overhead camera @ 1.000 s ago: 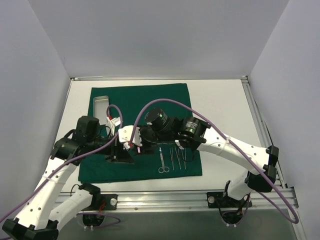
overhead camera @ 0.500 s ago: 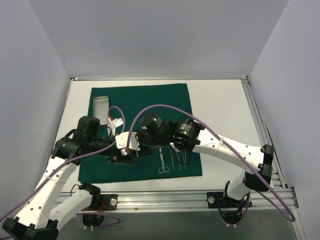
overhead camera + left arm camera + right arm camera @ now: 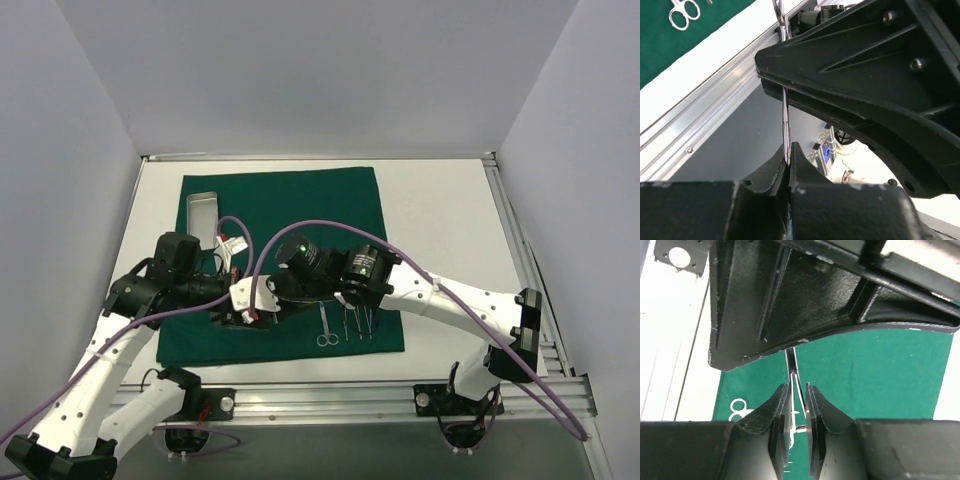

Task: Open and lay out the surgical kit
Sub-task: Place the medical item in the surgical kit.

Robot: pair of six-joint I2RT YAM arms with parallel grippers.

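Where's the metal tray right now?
Top view: the tray sits at the far left corner of the green cloth, beyond the left arm.

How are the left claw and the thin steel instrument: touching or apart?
Touching. In the left wrist view, the left claw is shut on the thin steel instrument, pinching its shaft without gap.

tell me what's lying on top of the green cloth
Metal tray at its far left corner, scissors and slim steel tools near the front edge. The arms cover the middle; anything under them is hidden.
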